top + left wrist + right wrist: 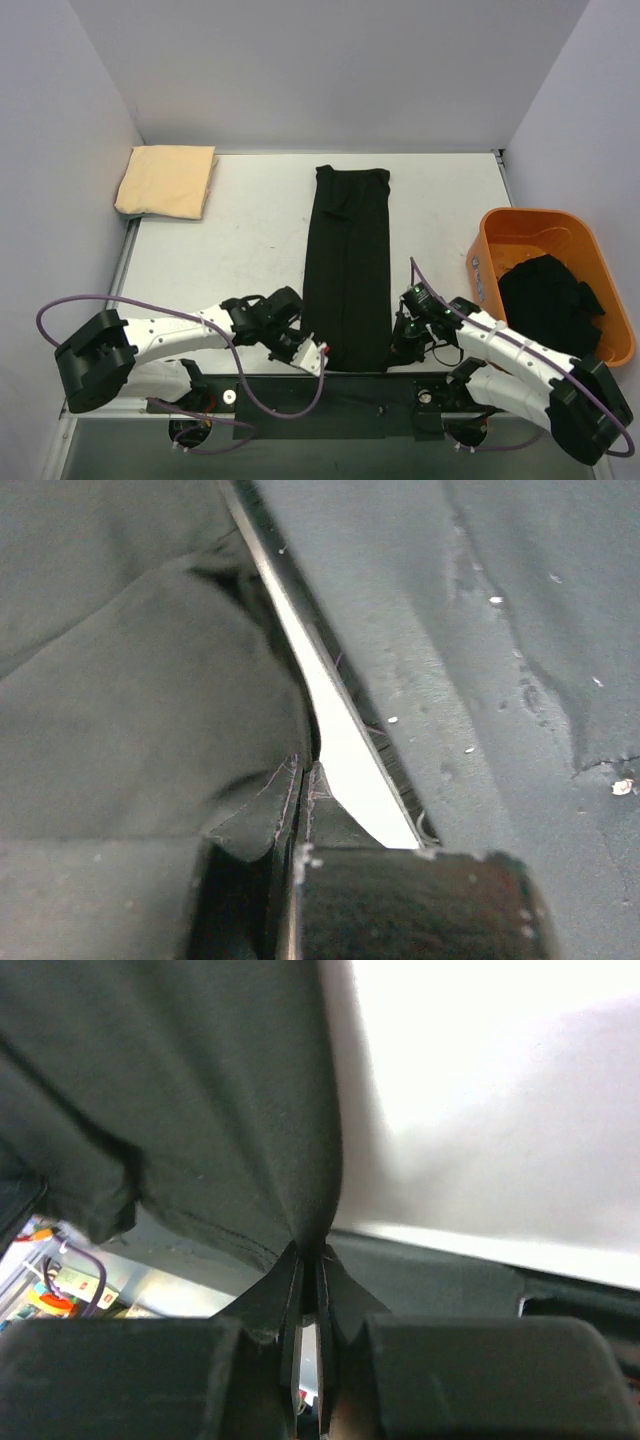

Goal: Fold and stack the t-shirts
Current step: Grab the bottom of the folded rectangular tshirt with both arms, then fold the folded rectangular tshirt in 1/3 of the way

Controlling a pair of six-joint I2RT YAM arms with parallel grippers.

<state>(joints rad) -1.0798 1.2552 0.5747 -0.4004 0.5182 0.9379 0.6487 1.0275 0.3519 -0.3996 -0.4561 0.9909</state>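
Pinched tight low in each wrist view, black cloth bunched between the fingertips: left gripper (305, 770) on the near left corner, right gripper (310, 1252) on the near right corner (same two grips visible at lower centre of the top view). Stretched from lower centre to upper centre of the white table (250, 230), long black t-shirt (348, 260), folded lengthwise into a narrow strip. Folded flat at upper left, well apart, pale tan t-shirt (167, 180). Heaped at right inside the orange bin (520, 222), crumpled black t-shirt (548, 300).
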